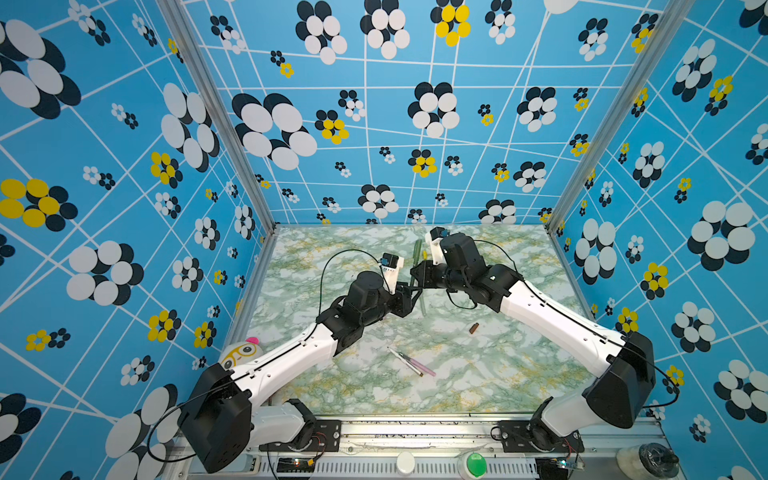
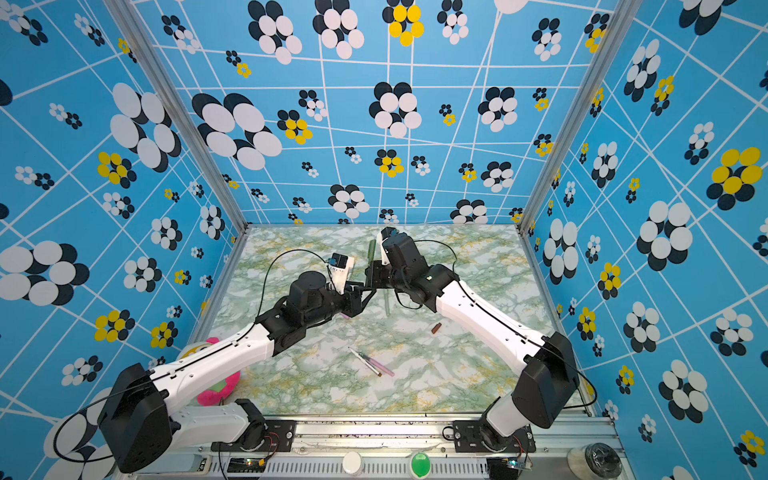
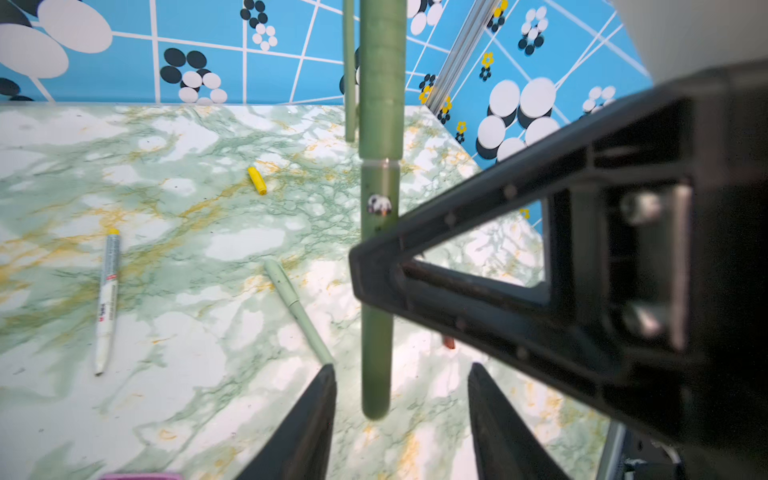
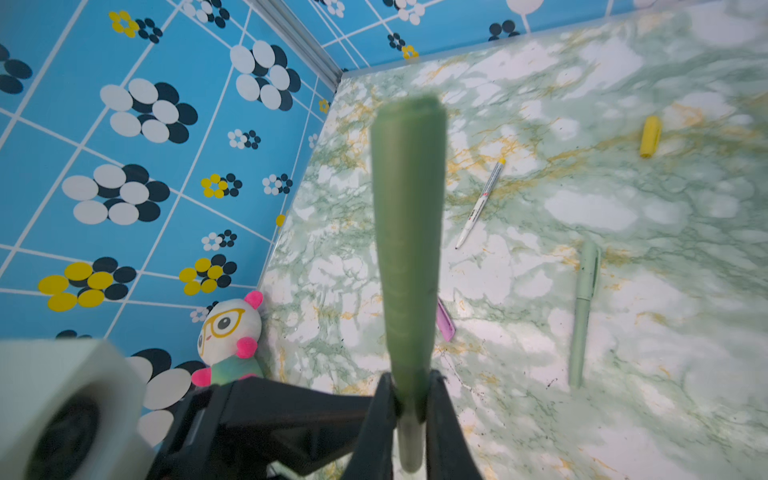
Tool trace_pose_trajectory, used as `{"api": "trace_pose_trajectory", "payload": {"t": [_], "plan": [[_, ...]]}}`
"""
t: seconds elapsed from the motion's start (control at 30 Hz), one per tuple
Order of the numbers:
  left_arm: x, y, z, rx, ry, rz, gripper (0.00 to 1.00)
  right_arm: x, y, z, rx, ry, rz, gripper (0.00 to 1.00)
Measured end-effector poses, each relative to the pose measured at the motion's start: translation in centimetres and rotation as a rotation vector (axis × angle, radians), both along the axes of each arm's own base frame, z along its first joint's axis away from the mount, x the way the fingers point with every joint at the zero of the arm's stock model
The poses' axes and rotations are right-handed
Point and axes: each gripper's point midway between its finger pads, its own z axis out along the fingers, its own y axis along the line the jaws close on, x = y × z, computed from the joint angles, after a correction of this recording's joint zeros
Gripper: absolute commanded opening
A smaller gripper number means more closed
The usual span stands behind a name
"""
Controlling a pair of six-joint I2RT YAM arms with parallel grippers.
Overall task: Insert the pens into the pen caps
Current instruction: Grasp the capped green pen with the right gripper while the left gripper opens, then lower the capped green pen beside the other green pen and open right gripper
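On my marbled bench (image 1: pixel 498 374), pale green pen (image 4: pixel 584 316) lies capped; right end effector (image 4: pixel 410 376) clamps the capped dark green pen (image 3: pixel 376 365), left end effector (image 3: pixel 401 368) parted, empty; I reckon three remain.

Blue panels (image 1: pixel 374 124) printed with white lines and black, white and yellow flowers are enclosing the far, left and right sides. Aluminium posts (image 1: pixel 217 112) are running up the far corners. Even light is falling on the green-and-white marbled tabletop (image 1: pixel 478 374); a plush toy (image 1: pixel 243 353) is sitting at its near left corner.
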Motion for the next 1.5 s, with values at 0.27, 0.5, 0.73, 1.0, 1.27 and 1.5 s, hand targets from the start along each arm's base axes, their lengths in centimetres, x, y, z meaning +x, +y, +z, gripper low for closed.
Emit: {"api": "trace_pose_trajectory", "payload": {"t": [0.27, 0.5, 0.73, 1.0, 1.27, 1.5], "plan": [[-3.8, 3.8, 0.7, 0.010, -0.072, 0.013, 0.79, 1.3, -2.4, -0.4, -0.065, 0.036, -0.077, 0.05], [-4.4, 6.9, 0.6, 0.081, -0.131, 0.104, 0.93, 1.8, -5.7, -7.3, -0.246, 0.251, -0.103, 0.06], [-3.6, 8.9, 1.0, 0.127, -0.171, 0.201, 1.00, 0.6, -6.7, -13.8, -0.416, 0.459, -0.016, 0.06], [-3.1, 9.8, 0.3, 0.148, -0.150, 0.242, 0.99, 2.1, -6.1, -18.2, -0.483, 0.546, 0.067, 0.06], [-3.0, 10.0, -0.6, 0.153, -0.120, 0.254, 0.99, 3.4, -6.8, -20.4, -0.495, 0.606, 0.085, 0.06], [-2.7, 10.0, -1.4, 0.164, -0.097, 0.258, 0.99, 4.2, -7.2, -21.0, -0.494, 0.629, 0.074, 0.06]]}}
